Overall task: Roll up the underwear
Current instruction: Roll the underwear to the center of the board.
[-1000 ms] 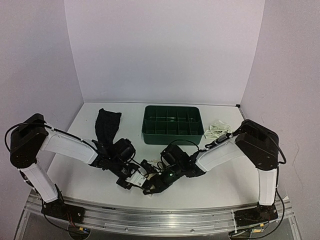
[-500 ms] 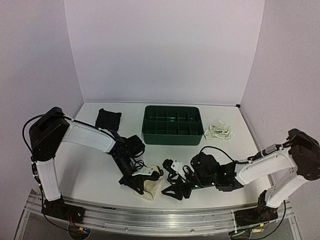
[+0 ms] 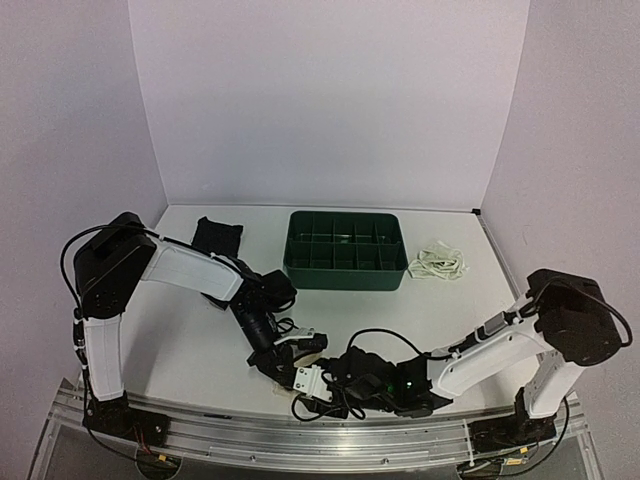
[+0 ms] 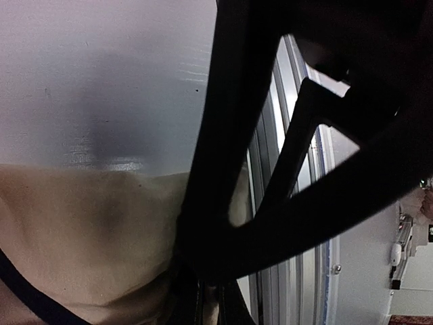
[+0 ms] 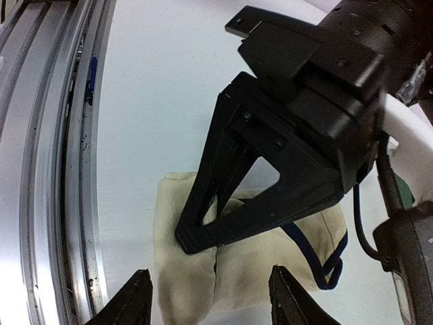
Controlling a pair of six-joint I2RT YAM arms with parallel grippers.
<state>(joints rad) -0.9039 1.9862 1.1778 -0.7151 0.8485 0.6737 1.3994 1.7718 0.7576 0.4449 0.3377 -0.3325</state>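
Here our left gripper (image 5: 197, 238) is pressed together, pinching a fold of the cream underwear (image 5: 260, 271) near the front edge of the table (image 5: 149, 101). Our right gripper (image 5: 211, 288) hangs spread just above the same cloth. Farther back lie the black underwear (image 3: 216, 238), the green tray (image 3: 345, 277) and the white underwear (image 3: 440, 262).

We see a white tabletop (image 3: 180, 340) closed in by three plain, pale lilac walls (image 3: 330, 100). The light is soft and even, dimming slightly in the corners. A ribbed aluminium rail (image 5: 47, 169) runs just beside the right end effector (image 5: 210, 298), edging the tabletop.
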